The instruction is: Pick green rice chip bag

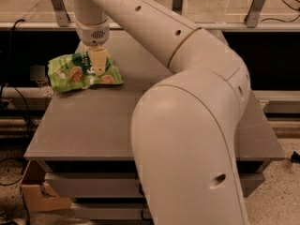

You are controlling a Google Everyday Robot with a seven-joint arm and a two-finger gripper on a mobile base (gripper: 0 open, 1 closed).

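Here, 1 green rice chip bag (pixel 70 74) on grey table (pixel 93 125), gripper (pixel 98 62) atop it (grasp: cannot tell).

My gripper (pixel 98 63) points down over the upper middle of the green rice chip bag (pixel 70 75), which lies crumpled at the far-left corner of the grey table (pixel 89 125). My arm (pixel 187 139) fills the right foreground. A cardboard box (pixel 40 198) sits on the floor below.

One green rice chip bag (pixel 70 74) at upper left, one pincer (pixel 97 63) directly over it, one arm (pixel 187 102), one desk (pixel 93 125), one cardboard box (pixel 40 200) at lower left.
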